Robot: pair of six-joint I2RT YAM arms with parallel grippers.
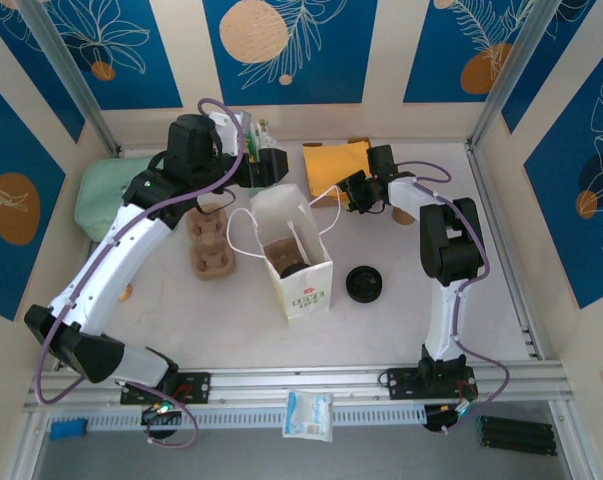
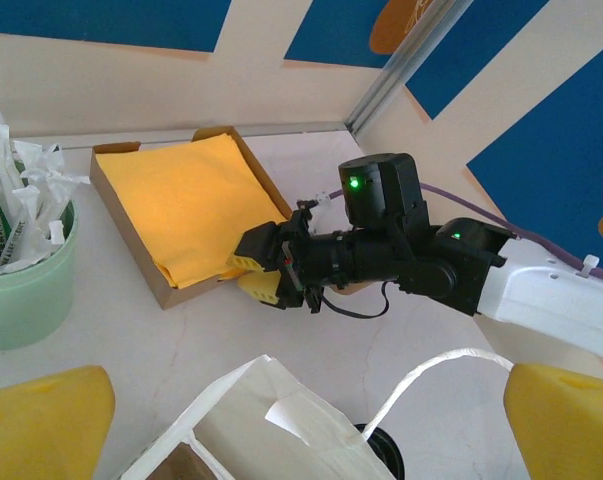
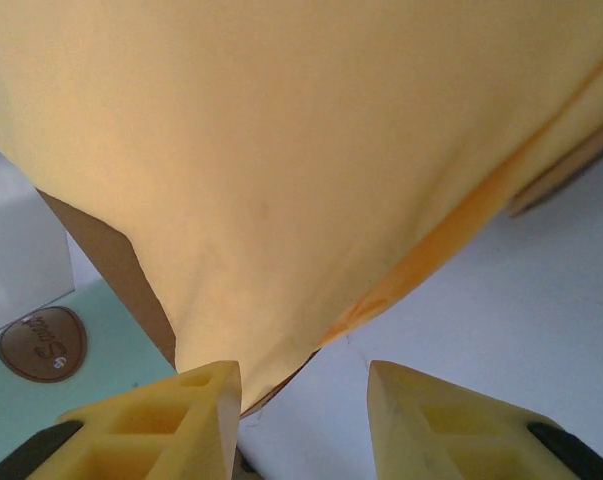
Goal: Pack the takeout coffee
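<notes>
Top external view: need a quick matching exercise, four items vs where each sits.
Items:
1. white paper bag
2. black lid
3. pulp cup carrier
4. yellow napkins

Places:
A. farthest back
B. centre, standing open
C. just right of the bag
D. just left of the bag

Pairs: 1-B, 2-C, 3-D, 4-A

Yellow napkins, white bag (black lid)
</notes>
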